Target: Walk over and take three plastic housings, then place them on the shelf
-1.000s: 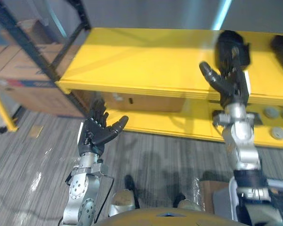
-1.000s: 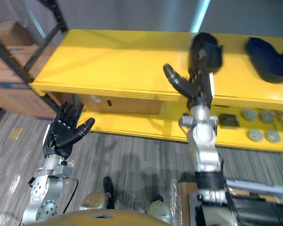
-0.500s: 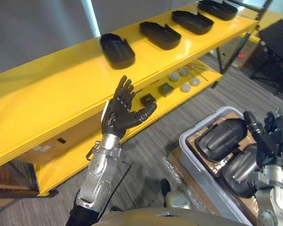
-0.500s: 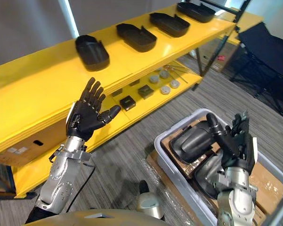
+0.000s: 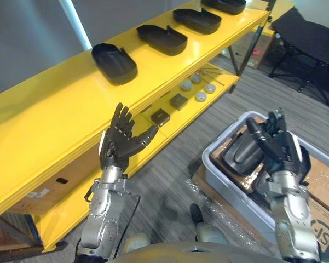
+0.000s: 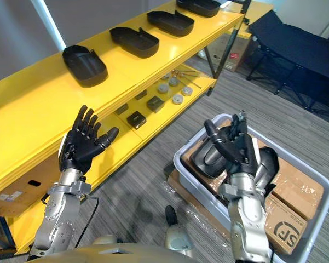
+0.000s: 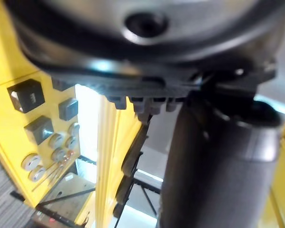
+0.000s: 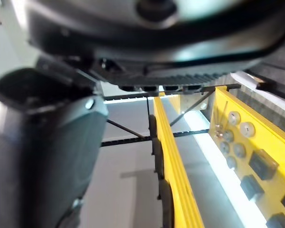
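Note:
Several black plastic housings lie in a row on the yellow shelf's top board [image 5: 55, 115]; the nearest housing [image 5: 114, 63] is at its left end and another [image 6: 134, 41] lies beside it. Two more dark housings [image 6: 207, 158] [image 6: 269, 163] rest in a grey bin [image 6: 182, 164] on the floor at the right. My right hand [image 6: 238, 149] hovers open high above the bin's housings, holding nothing. In front of the shelf edge my left hand [image 5: 120, 145] is raised, open and empty.
The lower shelf board [image 6: 128, 142] carries small dark blocks [image 6: 136, 119] and round discs [image 6: 177, 99]. Cardboard boxes [image 6: 284, 230] lie inside the bin. A black folding cot [image 6: 295, 49] stands at the far right, beyond the shelf's end post [image 6: 221, 52].
The camera has swung from the shelf towards the bin. My right hand, at the shelf with a housing a second ago, now hangs lower over the bin's housings. The left hand stays raised.

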Available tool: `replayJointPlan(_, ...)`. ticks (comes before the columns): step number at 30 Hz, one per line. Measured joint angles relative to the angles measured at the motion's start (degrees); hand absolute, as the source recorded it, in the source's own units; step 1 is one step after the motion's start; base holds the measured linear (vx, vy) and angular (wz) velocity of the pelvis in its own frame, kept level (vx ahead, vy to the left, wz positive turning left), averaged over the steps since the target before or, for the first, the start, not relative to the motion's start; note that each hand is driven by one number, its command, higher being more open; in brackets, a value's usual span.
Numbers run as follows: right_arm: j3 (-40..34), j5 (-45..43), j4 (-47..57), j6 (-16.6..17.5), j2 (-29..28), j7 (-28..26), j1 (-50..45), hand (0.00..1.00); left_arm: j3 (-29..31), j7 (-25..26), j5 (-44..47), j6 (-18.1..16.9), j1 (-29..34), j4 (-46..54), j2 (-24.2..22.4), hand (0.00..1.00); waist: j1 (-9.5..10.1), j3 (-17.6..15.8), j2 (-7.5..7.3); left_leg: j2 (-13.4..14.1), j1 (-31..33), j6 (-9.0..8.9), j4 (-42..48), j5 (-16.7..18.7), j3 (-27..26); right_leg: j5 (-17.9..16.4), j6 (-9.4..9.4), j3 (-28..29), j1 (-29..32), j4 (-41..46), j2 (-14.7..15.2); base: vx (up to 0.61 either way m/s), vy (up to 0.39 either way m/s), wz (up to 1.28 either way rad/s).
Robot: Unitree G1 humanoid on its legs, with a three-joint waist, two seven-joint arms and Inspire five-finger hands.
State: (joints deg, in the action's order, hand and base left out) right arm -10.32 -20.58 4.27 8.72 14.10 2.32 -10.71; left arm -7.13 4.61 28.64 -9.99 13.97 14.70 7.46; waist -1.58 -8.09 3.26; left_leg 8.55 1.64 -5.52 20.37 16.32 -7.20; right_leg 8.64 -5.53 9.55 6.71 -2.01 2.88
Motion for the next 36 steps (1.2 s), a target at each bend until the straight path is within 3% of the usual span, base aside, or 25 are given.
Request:
replayJointPlan(2, 0.02, 0.0, -5.43, 0.02, -0.14, 2.41, 2.03, 1.0, 0.06, -0.27, 0.01, 0.0, 0.14, 0.67, -0.35, 1.0, 1.3, -0.07, 0.16, -0.87, -0.02, 0.09, 0.23, 0.03, 1.12, -0.85, -0.57, -1.42, 0.47, 2.88, 0.78, -0.03, 0.118, 0.34)
replayJointPlan(5, -0.02, -0.59, -7.96, 0.97, -3.1, 6.62, 1.08, 1.0, 0.66, -1.55, 0.3, -0.05, 1.1, 2.03, -1.1, 1.0, 1.51, -0.36, 0.24, -2.39, -0.65, 0.61, 0.85, 0.28, 3.09, -3.47, -0.98, -2.84, 1.97, 10.13, 2.05, -0.04, 0.094, 0.28)
replayJointPlan(7, 0.16, -1.55, -7.45, 3.54, -7.53, 7.42, -1.42, 1.0, 1.22, -3.58, 0.42, -0.01, 3.06, 3.52, -1.3, 1.0, 1.7, -1.29, -0.65, -3.25, -2.25, 1.51, 1.5, 0.91, 2.43, -3.41, -1.1, -1.57, 2.05, 12.47, 2.46, -0.1, 0.102, -0.28)
replayJointPlan(9, 1.76, -3.54, -5.07, 6.62, -11.25, 6.34, -5.13, 1.0, 1.53, -6.43, 2.98, 0.14, 4.71, 4.83, -1.17, 1.0, 2.83, -2.21, -2.25, -4.45, -3.05, 2.88, 2.31, 2.39, -1.37, -1.39, -2.87, -1.74, 2.11, 10.22, 3.71, -0.21, 0.098, -0.96)
replayJointPlan(10, 3.29, -4.4, -4.41, 6.94, -11.92, 4.96, -6.08, 1.0, 1.88, -6.77, 3.21, 0.25, 5.44, 5.04, -1.04, 1.0, 3.41, -2.8, -3.41, -4.51, -3.14, 4.33, 2.27, 2.81, -5.37, 1.98, -3.34, -2.88, 1.79, 4.97, 5.11, -0.32, 0.093, -1.29)
replayJointPlan(11, 4.15, -4.66, -4.4, 6.92, -11.85, 4.45, -5.9, 1.0, 1.94, -6.73, 3.19, 0.34, 5.56, 4.88, -1.07, 1.0, 3.39, -3.37, -3.7, -4.77, -3.29, 4.95, 1.74, 2.49, -6.83, 1.12, -2.4, -6.71, 1.45, 3.48, 6.59, -0.38, 0.094, -1.46)
replayJointPlan(12, 5.55, -4.65, -4.38, 6.98, -11.44, 3.94, -5.32, 1.0, 1.96, -6.59, 3.19, 0.5, 5.6, 4.52, -1.6, 1.0, 3.44, -4.42, -3.26, -3.93, -3.83, 6.04, 0.64, 1.69, -10.28, -1.38, 0.52, -15.37, 3.71, 6.53, 9.22, -0.34, 0.09, -1.26)
replayJointPlan(13, 6.47, -4.65, -4.38, 6.98, -11.3, 3.59, -5.16, 1.0, 1.94, -6.62, 3.24, 0.6, 5.57, 4.04, -1.76, 1.0, 3.58, -4.81, -2.57, -2.68, -4.02, 6.2, 0.21, 1.19, -12.55, -2.18, 1.64, -19.26, 5.67, 12.22, 9.98, -0.34, 0.11, -1.36)
replayJointPlan(14, 7.32, -4.6, -4.66, 6.99, -11.3, 3.2, -5.19, 1.0, 1.89, -6.7, 3.42, 0.63, 5.14, 3.01, -1.85, 1.0, 2.92, -4.89, -1.84, -0.79, -4.09, 6.03, -0.41, 0.04, -14.27, -4.43, 4.11, -23.23, 6.27, 23.98, 11.26, -0.23, 0.074, -0.9)
replayJointPlan(16, 7.86, -4.56, -4.93, 7.17, -11.28, 3.17, -5.07, 1.0, 1.85, -6.7, 4.58, 0.6, 4.49, 2.84, -1.83, 1.0, 3.07, -4.86, -1.85, 0.64, -3.96, 5.49, -0.62, -0.62, -14.96, -8.38, 4.92, -25.39, 5.06, 32.64, 12.47, -0.09, -0.006, -0.51)
replayJointPlan(17, 9.09, -4.56, -6.59, 7.93, -11.09, 2.83, -3.99, 1.0, 1.91, -6.71, 4.99, 0.04, 4.29, 2.84, -1.88, 1.0, 3.15, -4.72, -2.11, 2.21, -3.46, 4.61, -0.55, -1.37, -16.12, -12.86, 4.95, -26.93, 2.89, 39.08, 14.21, -0.03, -0.113, -0.54)
replayJointPlan(20, 12.3, -4.55, -8.73, 8.32, -9.94, 1.84, -1.89, 1.0, 2.95, -6.72, 4.98, -0.57, 4.55, 2.77, -1.94, 1.0, 4.02, -3.8, -3.83, 4.61, -1.53, 2.29, 1.06, -2.93, -18.4, -16.01, 4.46, -28.47, 0.06, 40.25, 17.41, -0.03, -0.198, -0.59)
replayJointPlan(21, 13.92, -4.42, -8.9, 8.28, -8.7, 1.34, -0.69, 1.0, 3.17, -6.65, 5.46, -0.7, 4.71, 2.15, -2.21, 1.0, 4.7, -3.43, -3.72, 6.54, -0.52, 0.94, 2.59, -3.76, -19.26, -16.97, 4.38, -30.93, 0.25, 38.39, 15.77, -0.06, -0.273, -0.8)
replayJointPlan(22, 14.32, -4.4, -8.91, 8.25, -8.29, 1.23, -0.4, 1.0, 2.9, -6.62, 6.08, -0.69, 4.93, 1.75, -2.71, 1.0, 5.01, -3.04, -2.68, 7.26, -0.47, 0.83, 2.21, -3.92, -19.32, -16.82, 4.21, -31.34, 0.29, 36.96, 14.31, -0.06, -0.285, -0.97)
replayJointPlan(23, 15.04, -4.25, -8.98, 7.87, -7.85, 0.92, 0.32, 1.0, 2.52, -6.57, 7.82, -0.78, 5.75, 1.46, -3.36, 1.0, 5.6, -2.11, -1.02, 9.61, -0.67, -0.37, 0.68, -5.33, -19.77, -17.04, 4.12, -30.87, 0.23, 32.37, 11.17, -0.01, -0.251, -1.1)
replayJointPlan(24, 15.86, -2.53, -8.86, 7.04, -7.71, 0.36, 1.61, 1.0, 2.9, -6.49, 9.65, -1.46, 6.44, 1.46, -4.25, 1.0, 5.97, -1.97, -0.68, 11.48, -1.16, -2.13, 0.53, -6.8, -21.8, -20.61, 5.4, -31.86, -0.41, 31.4, 10.97, -0.02, -0.326, -1.13)
replayJointPlan(25, 16.31, -1.87, -8.85, 6.58, -7.65, -0.1, 2.1, 1.0, 3.14, -6.27, 10.38, -1.61, 6.65, 1.28, -4.4, 1.0, 5.84, -1.81, -1.48, 11.34, -1.37, -2.27, 0.99, -6.87, -22.69, -21.4, 4.0, -32.59, -0.6, 31.2, 12.54, -0.02, -0.428, -1.07)
replayJointPlan(26, 16.72, 0.05, -8.88, 4.89, -7.35, -1.46, 3.19, 1.0, 3.9, -5.5, 12.17, -2.0, 6.35, 0.12, -4.2, 1.0, 5.75, -1.86, -2.23, 12.15, -1.48, -2.51, 2.59, -6.82, -23.4, -23.58, 0.02, -31.88, -1.39, 28.33, 11.52, -0.03, -0.366, -0.77)
replayJointPlan(27, 16.88, 0.16, -8.88, 3.31, -6.0, -2.36, 3.76, 1.0, 4.37, -4.72, 13.81, -2.11, 6.5, -1.29, -5.51, 1.0, 5.46, -1.8, -0.28, 14.43, -1.39, -2.07, 2.95, -7.25, -22.4, -21.74, 1.9, -31.32, -1.52, 27.71, 8.3, -0.01, -0.362, -0.94)
replayJointPlan(29, 17.55, 0.21, -8.47, 1.6, -4.55, -3.77, 3.56, 1.0, 4.25, -3.93, 16.48, -2.47, 8.17, -1.85, -6.92, 1.0, 5.33, -1.79, -0.36, 16.12, -1.59, 1.38, 3.14, -9.95, -19.95, -20.94, 3.73, -29.16, -1.9, 24.71, 4.78, 0.01, -0.256, -0.79)
replayJointPlan(30, 17.12, 1.37, -7.59, 1.59, -3.76, -4.26, 3.0, 1.0, 3.03, -3.83, 18.57, -2.59, 8.57, -2.22, -6.99, 1.0, 5.24, -2.23, -1.21, 15.61, -0.18, 1.62, 3.98, -10.1, -16.07, -20.41, 4.72, -27.85, -2.17, 22.34, 3.78, -0.01, -0.212, -0.63)
replayJointPlan(31, 15.47, 2.3, -6.65, 1.58, -2.81, -4.25, 2.21, 1.0, 1.24, -3.86, 19.24, -2.58, 8.38, -3.37, -7.03, 1.0, 5.06, -2.36, -1.42, 13.83, 1.52, -0.07, 5.39, -8.61, -12.56, -19.18, 5.5, -26.95, -2.21, 20.03, 3.0, -0.01, -0.201, -0.56)
replayJointPlan(33, 12.88, 2.28, -6.02, 1.58, -2.07, -3.6, 1.43, 1.0, -1.25, -4.07, 18.74, -2.55, 8.69, -4.6, -7.05, 1.0, 4.88, -2.86, -2.27, 10.22, 3.11, -0.62, 6.27, -6.32, -10.07, -17.24, 5.67, -25.66, -3.21, 16.46, 2.64, 0.0, -0.077, -0.4)
replayJointPlan(36, 9.48, 2.35, -6.07, 1.74, -0.95, -1.05, 1.19, 1.0, -2.56, -5.27, 18.72, -2.35, 8.8, -5.24, -6.88, 1.0, 4.68, -2.95, -2.41, 5.07, 5.23, 0.42, 2.6, -5.61, -8.63, -15.08, 4.77, -24.85, -4.79, 12.86, 2.65, 0.02, 0.06, -0.23)
